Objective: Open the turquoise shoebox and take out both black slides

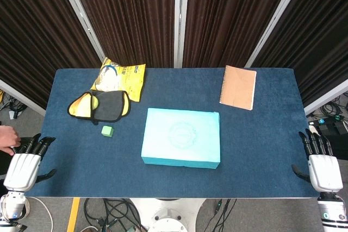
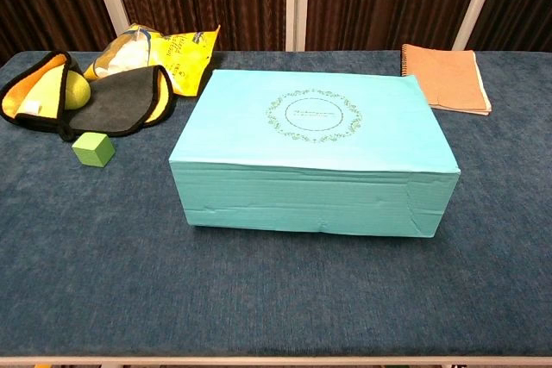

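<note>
The turquoise shoebox (image 1: 181,137) (image 2: 315,151) sits closed at the middle of the blue table, lid on, with a round wreath print on top. The black slides are hidden inside it. My left hand (image 1: 26,162) hangs beyond the table's left front corner, fingers apart and pointing away from me, holding nothing. My right hand (image 1: 321,162) mirrors it off the right front corner, fingers spread and empty. Neither hand shows in the chest view. Both are far from the box.
A yellow snack bag (image 1: 119,77) (image 2: 164,51) lies at the back left. In front of it lie a black-and-yellow cloth (image 1: 100,105) (image 2: 86,96) and a small green cube (image 1: 107,131) (image 2: 93,149). A tan spiral notebook (image 1: 238,87) (image 2: 444,77) lies at the back right. A person's hand (image 1: 6,137) shows at the left edge.
</note>
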Motion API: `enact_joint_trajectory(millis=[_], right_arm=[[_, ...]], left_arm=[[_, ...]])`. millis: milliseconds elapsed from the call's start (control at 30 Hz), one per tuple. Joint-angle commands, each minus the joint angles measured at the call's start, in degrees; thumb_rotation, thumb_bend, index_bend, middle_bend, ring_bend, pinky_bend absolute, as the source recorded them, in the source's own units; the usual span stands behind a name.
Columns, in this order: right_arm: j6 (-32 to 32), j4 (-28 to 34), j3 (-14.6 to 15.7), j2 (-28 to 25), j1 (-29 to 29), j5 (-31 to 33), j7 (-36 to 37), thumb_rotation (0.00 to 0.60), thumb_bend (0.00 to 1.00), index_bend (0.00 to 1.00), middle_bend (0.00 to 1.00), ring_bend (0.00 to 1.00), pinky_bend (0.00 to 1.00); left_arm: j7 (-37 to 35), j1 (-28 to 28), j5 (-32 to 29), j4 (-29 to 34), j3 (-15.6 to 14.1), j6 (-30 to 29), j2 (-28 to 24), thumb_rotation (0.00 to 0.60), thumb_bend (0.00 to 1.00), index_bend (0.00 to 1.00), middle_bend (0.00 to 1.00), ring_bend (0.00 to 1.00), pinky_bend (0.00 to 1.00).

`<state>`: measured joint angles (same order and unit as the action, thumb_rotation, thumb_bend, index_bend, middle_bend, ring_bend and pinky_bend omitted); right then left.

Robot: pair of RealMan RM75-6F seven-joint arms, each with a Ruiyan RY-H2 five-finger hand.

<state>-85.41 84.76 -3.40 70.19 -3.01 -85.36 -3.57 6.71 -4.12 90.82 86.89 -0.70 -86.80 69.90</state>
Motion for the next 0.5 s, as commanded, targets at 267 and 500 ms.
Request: enact_joint_trajectory(millis=[267,500], right_arm=[[0.2,0.0,-0.1,0.1,-0.1,0.2,-0.1,0.6,0.1,0.0,0.0,0.0,0.0],[-0.4,1.2,-0.6,1.6,-1.3,-1.5,-3.0,0.6,0.1,0.0,0.0,0.0,0.0]], left_arm=[[-0.3,0.0,-0.1,-0.1,0.0,0.1,0.1,0.6,0.0,0.16,0.17,0.08,0.29],[-0.5,-0.5,0.0,0.0,0.3,0.3,-0.3,0.6,0.0,0.16,0.17,0.08,0.29]])
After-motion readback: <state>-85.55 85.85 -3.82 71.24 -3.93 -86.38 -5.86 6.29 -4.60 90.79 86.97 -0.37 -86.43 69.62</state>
